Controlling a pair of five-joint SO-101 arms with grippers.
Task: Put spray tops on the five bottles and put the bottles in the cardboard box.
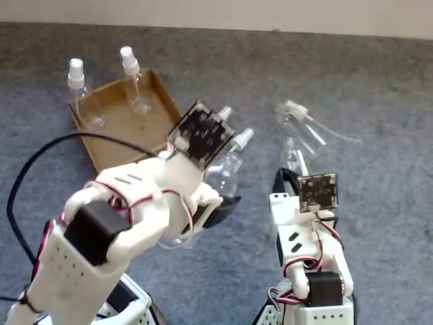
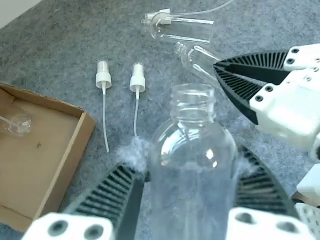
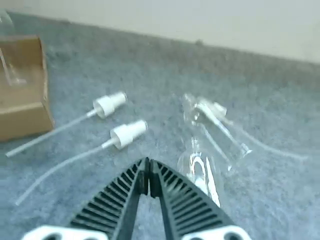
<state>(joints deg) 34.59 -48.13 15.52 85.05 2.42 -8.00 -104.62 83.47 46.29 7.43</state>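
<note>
Got the left fingers (image 2: 117, 197) clamped on a clear bottle (image 2: 192, 150), one finger either side of the belly, neck open and pointing away from the wrist. It's lifted off the grey counter (image 1: 379, 81). Just past those fingertips, seeing a first loose spray top (image 2: 103, 77) and a second loose spray top (image 2: 137, 80) lying side by side on the counter, tubes trailing back toward the fingers, not touching each other. Got the right fingers (image 3: 120, 200) pressed together with nothing between them, tips just beside an open bottle (image 3: 200, 167) lying on its side. Further out from those tips, spotting another open bottle (image 3: 212, 117) also lying down, near the first one, with a loose spray top beside it. Off to the far side of the left fingers, well apart from the right fingers, seeing the cardboard box (image 1: 122, 128) lying flat, with a first standing bottle (image 1: 82, 101) and a second standing bottle (image 1: 137, 91) upright in it, both wearing white spray tops, going by the high view.
</note>
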